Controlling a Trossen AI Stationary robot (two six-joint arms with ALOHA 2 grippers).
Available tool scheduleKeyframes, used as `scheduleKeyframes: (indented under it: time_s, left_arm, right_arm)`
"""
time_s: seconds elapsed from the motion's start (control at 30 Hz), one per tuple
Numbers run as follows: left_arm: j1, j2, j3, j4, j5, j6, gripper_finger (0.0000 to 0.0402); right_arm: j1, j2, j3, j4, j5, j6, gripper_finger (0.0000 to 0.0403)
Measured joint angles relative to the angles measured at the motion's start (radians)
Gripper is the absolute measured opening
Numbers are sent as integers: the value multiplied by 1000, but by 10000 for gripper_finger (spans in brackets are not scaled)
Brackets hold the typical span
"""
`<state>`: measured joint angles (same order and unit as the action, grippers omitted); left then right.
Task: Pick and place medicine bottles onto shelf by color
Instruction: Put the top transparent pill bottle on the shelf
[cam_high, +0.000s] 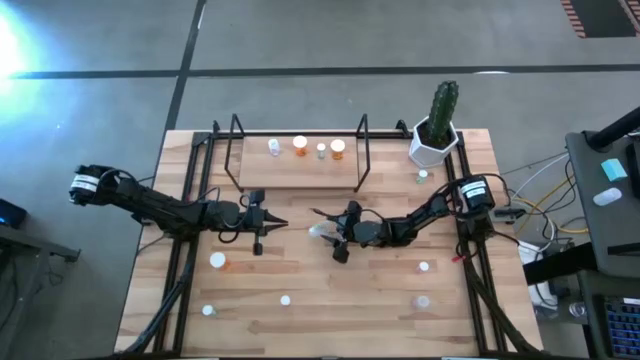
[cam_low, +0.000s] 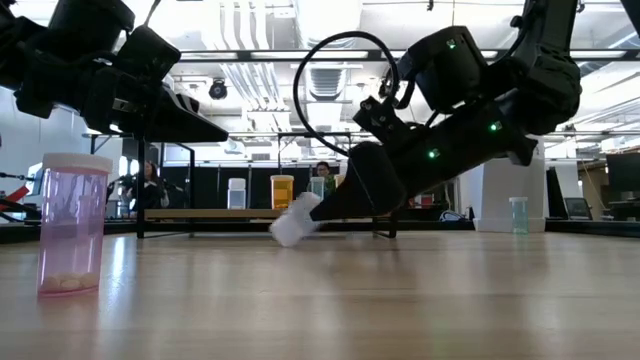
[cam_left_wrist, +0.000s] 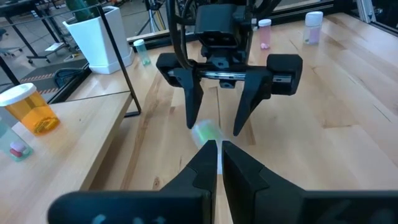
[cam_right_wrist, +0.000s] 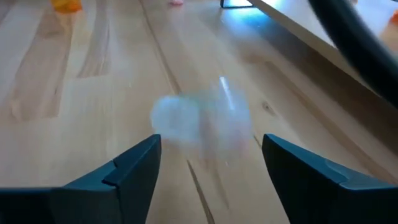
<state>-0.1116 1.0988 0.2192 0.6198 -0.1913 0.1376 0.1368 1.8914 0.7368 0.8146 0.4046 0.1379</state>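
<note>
The right hand (cam_high: 325, 232) was spread wide at mid-counter (cam_high: 350, 300), holding nothing, with a blurred pale bottle (cam_high: 322, 231) tipped over between its fingers, just in front of the shelf (cam_high: 262, 176). The left hand (cam_high: 284, 222) sat pinched together, empty, facing it.

One camera is looking straight down over the shelf (cam_high: 300, 165); another is peering level across the tabletop toward it. Both wrist cameras are hovering close before it, sharing one tipped bottle (cam_left_wrist: 205, 132).
</note>
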Motion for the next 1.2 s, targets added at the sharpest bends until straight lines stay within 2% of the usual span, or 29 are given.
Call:
scheduleKeyframes:
  time_s: [0.2, 0.33, 0.53, 0.8, 1.0, 1.2]
  left_arm:
    - [0, 0, 4, -1, 0, -20, 6]
    - [0, 34, 18, 1, 4, -53, 8]
    - [-1, 189, 90, -45, 3, -43, 58]
    - [-6, 324, 341, -493, -5, 57, 156]
    - [-18, 373, 527, -884, -6, 102, 206]
    - [-18, 435, 578, -970, -25, 212, 214]
  right_arm:
    - [-21, 1, 8, -124, -31, 25, 265]
    - [-21, 1, 10, -121, -36, 2, 247]
    - [-22, 1, 10, -128, -39, -15, 215]
    - [-18, 1, 10, -130, -50, -19, 183]
    - [-10, 1, 10, -130, -69, -26, 173]
    - [-10, 1, 10, -130, -73, -26, 166]
